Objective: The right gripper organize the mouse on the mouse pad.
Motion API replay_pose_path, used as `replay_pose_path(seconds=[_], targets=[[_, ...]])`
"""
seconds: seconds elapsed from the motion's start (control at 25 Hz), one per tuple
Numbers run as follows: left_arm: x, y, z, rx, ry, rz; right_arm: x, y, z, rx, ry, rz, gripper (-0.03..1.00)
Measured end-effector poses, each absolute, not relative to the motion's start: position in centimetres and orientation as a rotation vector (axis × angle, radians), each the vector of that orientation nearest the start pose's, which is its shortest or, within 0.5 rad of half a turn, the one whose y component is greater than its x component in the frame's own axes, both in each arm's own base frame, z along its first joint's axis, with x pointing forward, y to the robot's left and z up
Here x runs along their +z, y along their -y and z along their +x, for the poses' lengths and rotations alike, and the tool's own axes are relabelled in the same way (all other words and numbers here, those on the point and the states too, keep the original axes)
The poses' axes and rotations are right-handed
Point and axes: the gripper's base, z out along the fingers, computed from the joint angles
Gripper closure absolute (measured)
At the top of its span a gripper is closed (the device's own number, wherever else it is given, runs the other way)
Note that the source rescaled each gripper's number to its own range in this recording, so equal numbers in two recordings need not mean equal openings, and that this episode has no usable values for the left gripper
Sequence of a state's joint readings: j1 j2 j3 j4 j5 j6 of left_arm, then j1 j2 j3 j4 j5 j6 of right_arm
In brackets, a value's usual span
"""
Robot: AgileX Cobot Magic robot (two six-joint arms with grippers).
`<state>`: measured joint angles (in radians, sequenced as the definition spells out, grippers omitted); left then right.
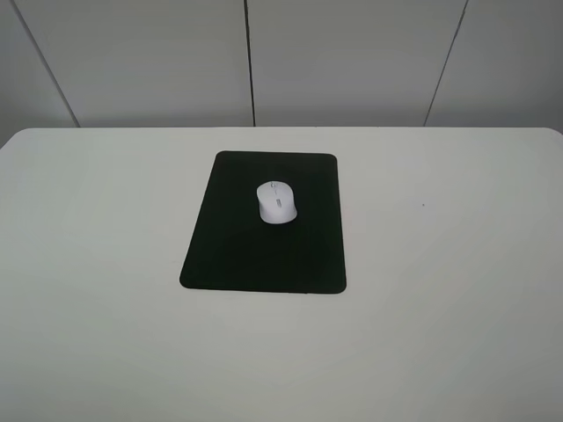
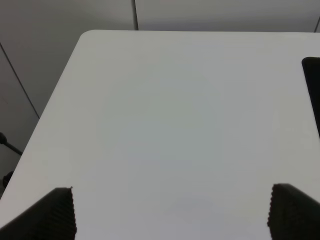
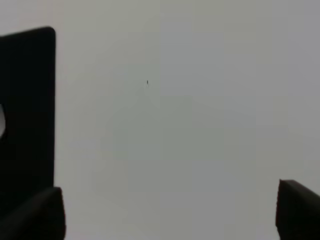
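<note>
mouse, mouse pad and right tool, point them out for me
mouse (image 1: 276,202), exterior high view, middle of its white shell.
mouse pad (image 1: 264,255), exterior high view, bare black area nearer the camera.
right tool (image 3: 170,217), right wrist view, midway between its open fingertips.

Mouse (image 1: 276,202): white, with a grey wheel
Mouse pad (image 1: 264,225): plain black, no pattern
Bench (image 1: 457,290): plain white
Wall panels (image 1: 352,61): pale grey with dark seams
Left hand (image 2: 170,212) fingers (image 2: 55,215): black, ridged edges

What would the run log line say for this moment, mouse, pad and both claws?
mouse: on mouse pad, upper middle | left claw: open, empty | right claw: open, empty, beside pad | table: white
</note>
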<state>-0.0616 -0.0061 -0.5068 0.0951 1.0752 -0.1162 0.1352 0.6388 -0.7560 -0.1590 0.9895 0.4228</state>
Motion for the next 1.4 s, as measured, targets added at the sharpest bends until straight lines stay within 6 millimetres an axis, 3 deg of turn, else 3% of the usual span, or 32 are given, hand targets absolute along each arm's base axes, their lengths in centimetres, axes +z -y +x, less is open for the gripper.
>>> replay_pose_path(seconds=[0.36,0.68,1.08,1.4], targets=[[27.8,-0.8,-0.7,0.003,-2.041,-0.062,35.0,1.0,5.1,0.058,-2.088,0.284,-0.03],[27.8,-0.8,-0.7,0.003,-2.041,-0.062,35.2,1.6,1.5,0.095,-1.944,0.286,-0.03],[27.8,-0.8,-0.7,0.003,-2.041,-0.062,31.2,1.8,0.4,0.062,-1.959,0.274,-0.03],[27.8,-0.8,-0.7,0.003,-2.041,-0.062,29.3,1.7,-0.8,-0.01,-1.965,0.088,-0.03]])
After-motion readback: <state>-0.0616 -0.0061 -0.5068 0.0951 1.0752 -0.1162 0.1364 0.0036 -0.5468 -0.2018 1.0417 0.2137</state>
